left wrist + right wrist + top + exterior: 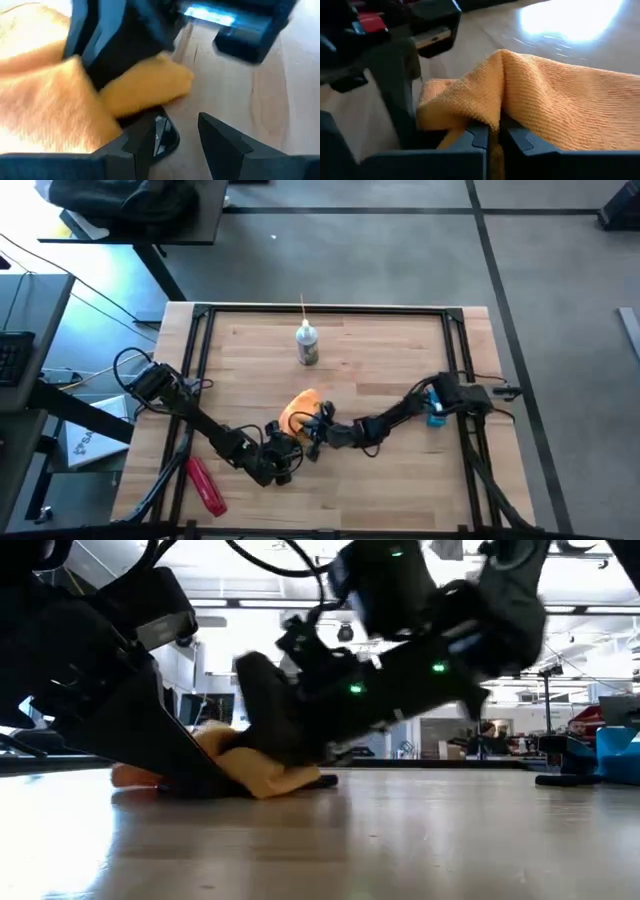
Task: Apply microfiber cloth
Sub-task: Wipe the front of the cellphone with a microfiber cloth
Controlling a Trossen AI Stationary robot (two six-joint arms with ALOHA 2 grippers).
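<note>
Right gripper (pixel 492 142) pinches a fold of the soft orange-yellow microfiber cloth (pixel 560 100), which lies bunched on the wooden table (pixel 400 480) in front of the white spray bottle (pixel 307 345). Left gripper (pixel 172 142), fingers spread and holding nothing, sits beside the cloth at a flat black phone (pixel 162 137) half under it. Step looks like wiping; next, drag the cloth across the phone.

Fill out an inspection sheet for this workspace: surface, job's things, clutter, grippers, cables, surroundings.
Surface: wooden table with a black frame along its edges.
Job's things: orange-yellow microfiber cloth bunched near the table's middle, over a dark flat object, possibly a phone.
Clutter: white spray bottle upright toward the far side; red tool lying by the left arm's base.
Grippers: right gripper shut on a fold of the cloth; left gripper open, low beside the cloth and holding nothing.
Cables: black cables looped by the left arm's base.
Surroundings: grey floor, desk at far left.
</note>
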